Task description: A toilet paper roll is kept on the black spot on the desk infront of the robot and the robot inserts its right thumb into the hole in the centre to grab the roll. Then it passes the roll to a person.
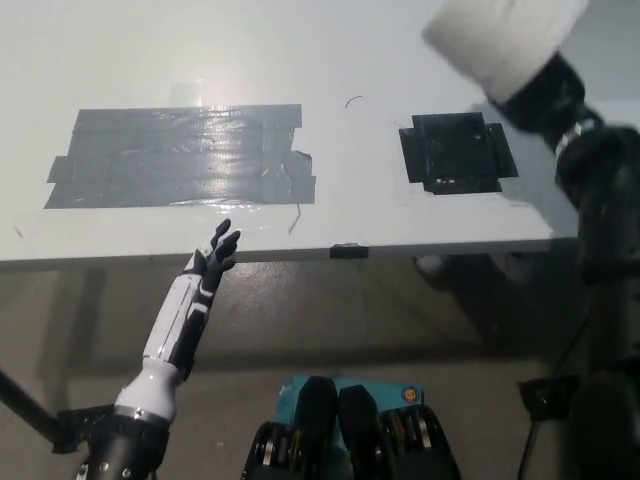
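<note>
The black right hand [545,90] held the white toilet paper roll [500,35], blurred, high over the far right of the white bench [330,60], its fingers gripping the roll, clear of the black square tape spot [455,152]. The white left hand [215,255] hovered at the bench's near edge with fingers spread and empty, near a grey tape patch [180,155].

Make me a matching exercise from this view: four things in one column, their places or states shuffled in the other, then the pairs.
Things:
1. toilet paper roll
2. black square of tape
3. grey tape patch
4. left robot hand

Places or states:
A. bare, on the desk's right part
B. open, at the desk's near edge
C. on the desk's left part
D. raised at the top right, held by the right robot hand

Pairs: 1-D, 2-A, 3-C, 4-B
</note>
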